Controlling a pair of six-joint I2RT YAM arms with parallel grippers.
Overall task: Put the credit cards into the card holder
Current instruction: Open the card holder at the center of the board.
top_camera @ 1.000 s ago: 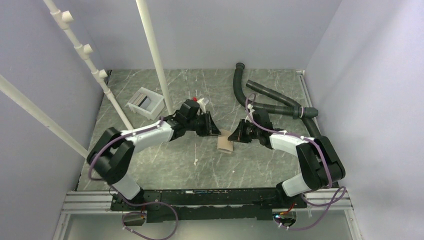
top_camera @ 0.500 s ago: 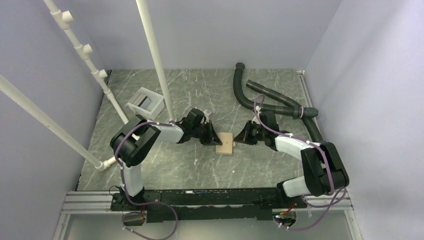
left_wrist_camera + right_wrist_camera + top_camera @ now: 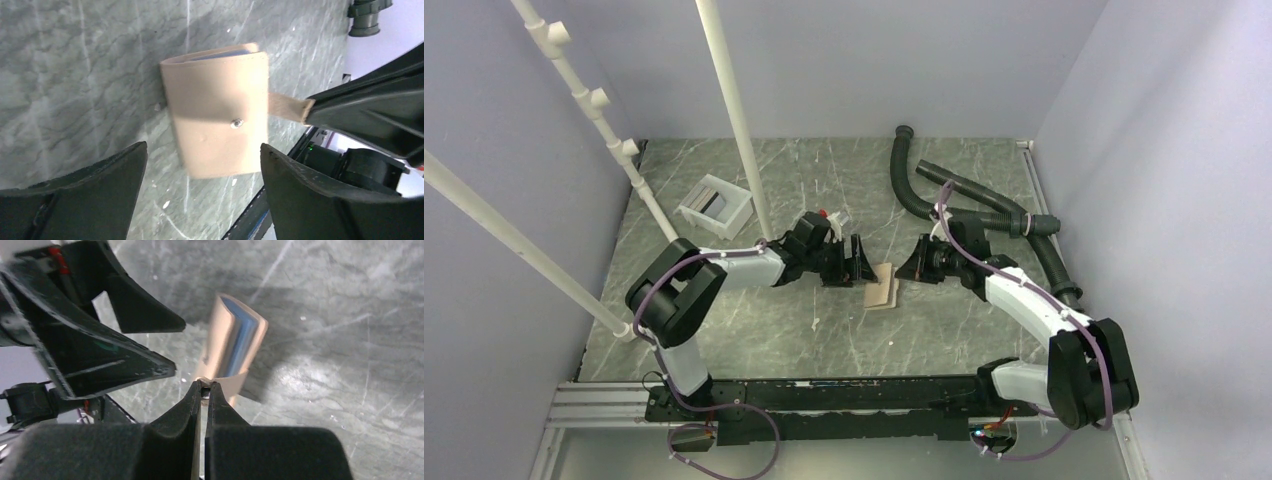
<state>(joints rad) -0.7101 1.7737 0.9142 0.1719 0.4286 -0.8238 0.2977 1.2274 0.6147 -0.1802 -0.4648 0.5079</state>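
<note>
Worktop: green-grey marbled slab (image 3: 774, 325), enclosed by pale lilac walls.
White pipes: several plastic poles (image 3: 734, 110) slant up from the left and middle of the worktop.
White tray: an open plastic tray (image 3: 736, 215) sits at the far left, beside the foot of a pole; the dark credit cards (image 3: 714, 204) rest inside it, too small to count.
Left fingers: the left fingers (image 3: 107, 177) are spread wide and released, holding nothing; they point right, towards the card holder, one finger to either side of its face and apart from it.
Card holder: the tan card holder (image 3: 217, 110) is mid-worktop between the two arms, folded shut, its snap stud facing the left wrist camera and its pale blue-grey lining showing along one edge. Its tab is unfastened and stretched out to the right. The card holder is tipped up, not lying flat.
Right fingers: the right fingers (image 3: 197, 402) are clenched on the end of that tab.
Black hoses: ribbed hoses (image 3: 969, 205) lie at the far right of the worktop, behind the right arm.
</note>
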